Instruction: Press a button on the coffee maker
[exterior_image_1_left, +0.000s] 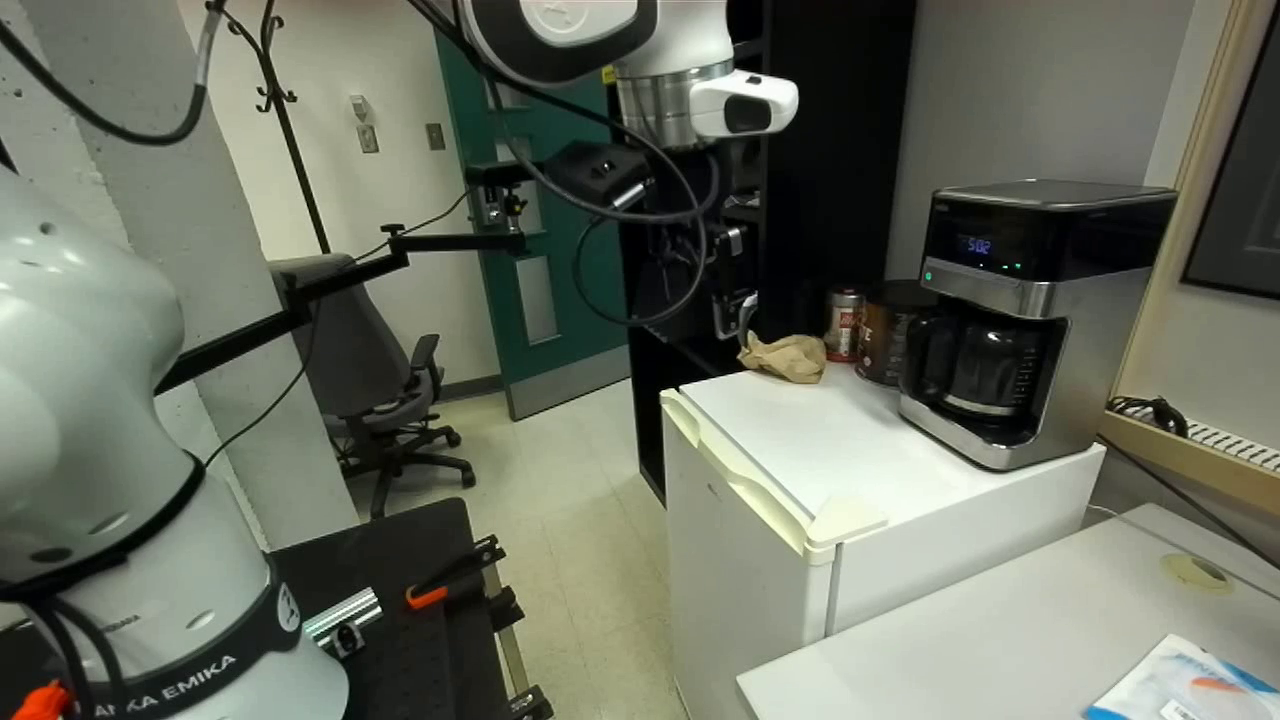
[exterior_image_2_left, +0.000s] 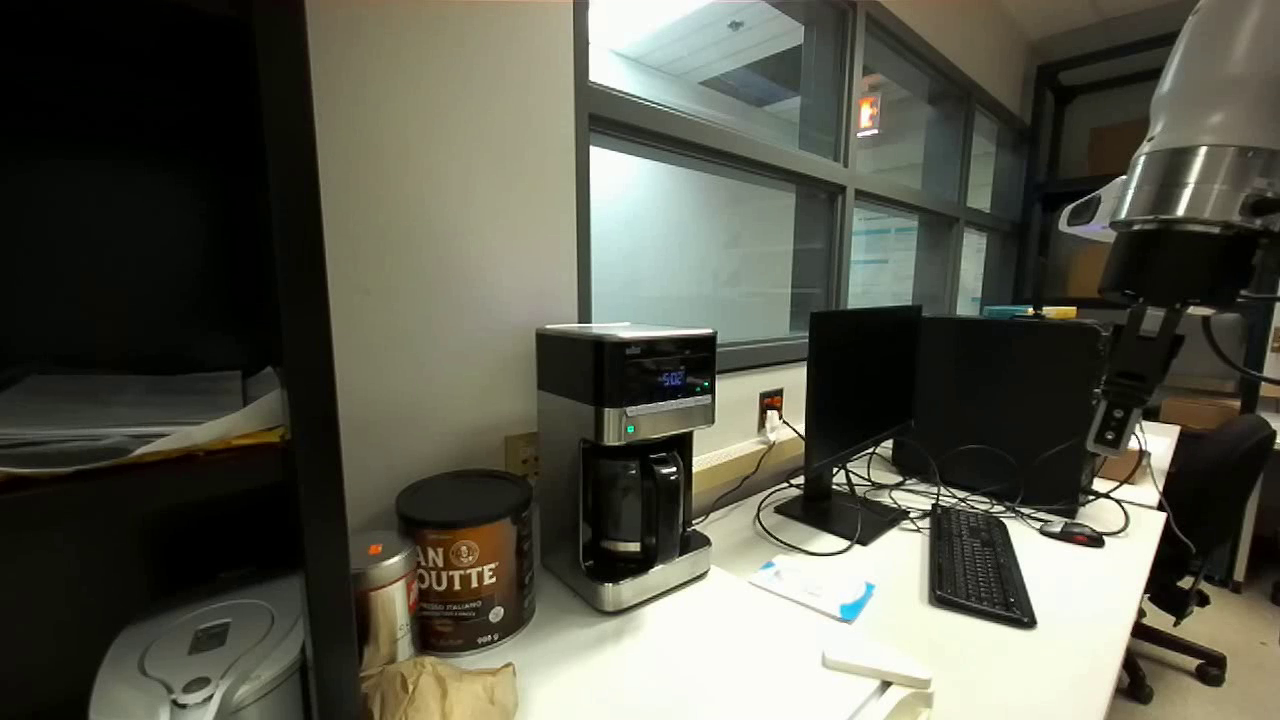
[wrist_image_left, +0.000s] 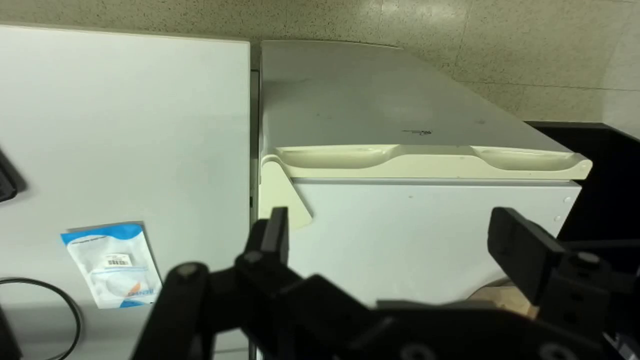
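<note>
The coffee maker (exterior_image_1_left: 1100, 330) is a boxy black and silver machine with a dark glass carafe (exterior_image_1_left: 985, 370). It stands upright on the white mini fridge (exterior_image_1_left: 780, 430). It also shows in an exterior view (exterior_image_2_left: 570, 450), with a lit clock display, green lights and a silver button strip (exterior_image_2_left: 668, 406) on its front. It is not in the wrist view. My gripper (exterior_image_1_left: 735, 310) hangs in the air above the fridge's level, apart from the coffee maker. In the wrist view my gripper (wrist_image_left: 390, 225) is open, its fingers wide apart, with nothing between them but the fridge top below.
A crumpled brown paper bag (exterior_image_1_left: 785, 357), a small metal can (exterior_image_1_left: 843, 325) and a large coffee can (exterior_image_2_left: 468, 560) stand beside the coffee maker. A black shelf (exterior_image_1_left: 830, 150) rises behind. A white desk (exterior_image_1_left: 950, 640) adjoins the fridge, with a packet (wrist_image_left: 117, 270) and a monitor (exterior_image_2_left: 862, 385).
</note>
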